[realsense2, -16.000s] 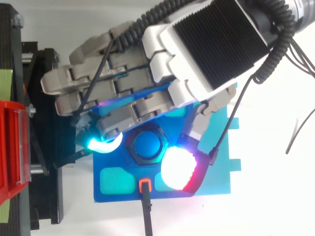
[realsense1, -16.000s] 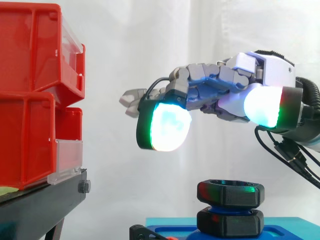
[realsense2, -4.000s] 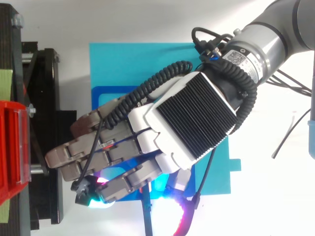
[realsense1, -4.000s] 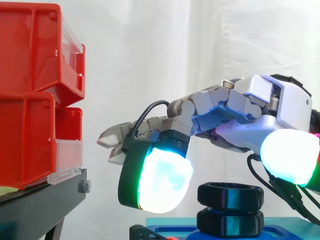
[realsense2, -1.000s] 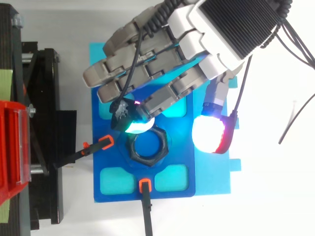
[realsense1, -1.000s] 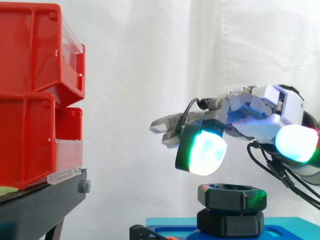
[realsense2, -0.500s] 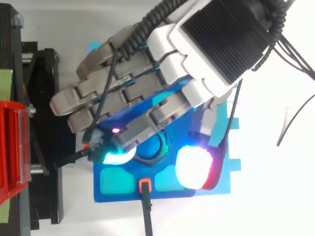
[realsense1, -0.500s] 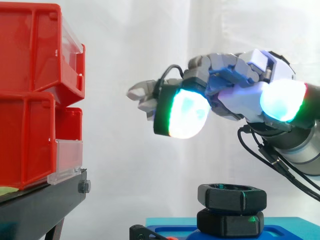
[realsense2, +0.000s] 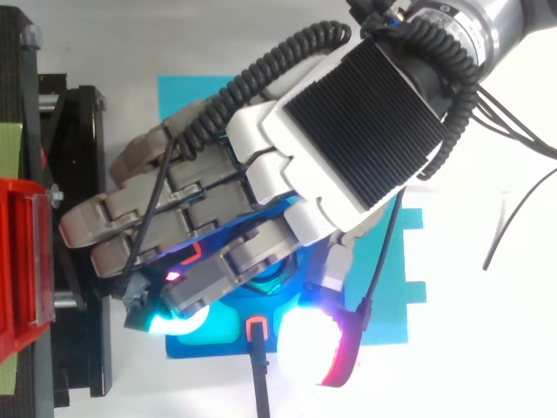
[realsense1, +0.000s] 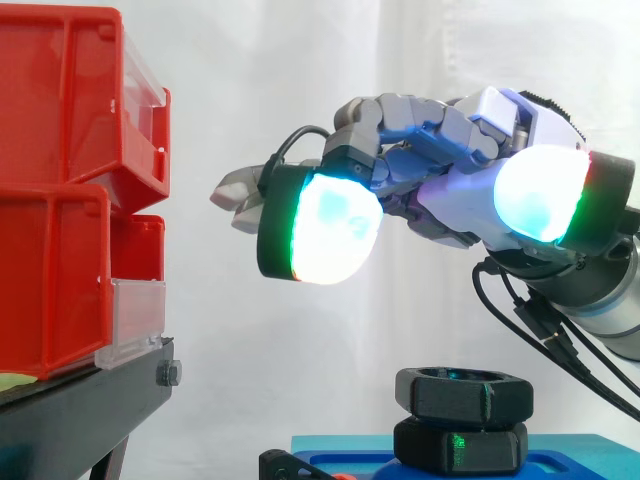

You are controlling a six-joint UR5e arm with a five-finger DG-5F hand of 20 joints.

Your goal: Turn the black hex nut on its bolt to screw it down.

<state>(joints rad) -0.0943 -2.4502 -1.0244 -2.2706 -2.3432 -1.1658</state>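
One black hex nut (realsense1: pixel 462 392) sits at five o'clock in side view, atop a second hexagon (realsense1: pixel 460 443); the hand (realsense1: pixel 450 195) hovers above, spread and empty. From above the hand (realsense2: pixel 348 131) covers it: approaching, I judge; next, descend and pinch its flats.

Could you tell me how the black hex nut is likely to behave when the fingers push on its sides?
The black hex nut looks rigid and chunky, so it should not flex. Its flat faces probably offer good purchase, though the smooth finish may slip. Sitting level above a second black hex piece, it seems likelier to spin than tip.
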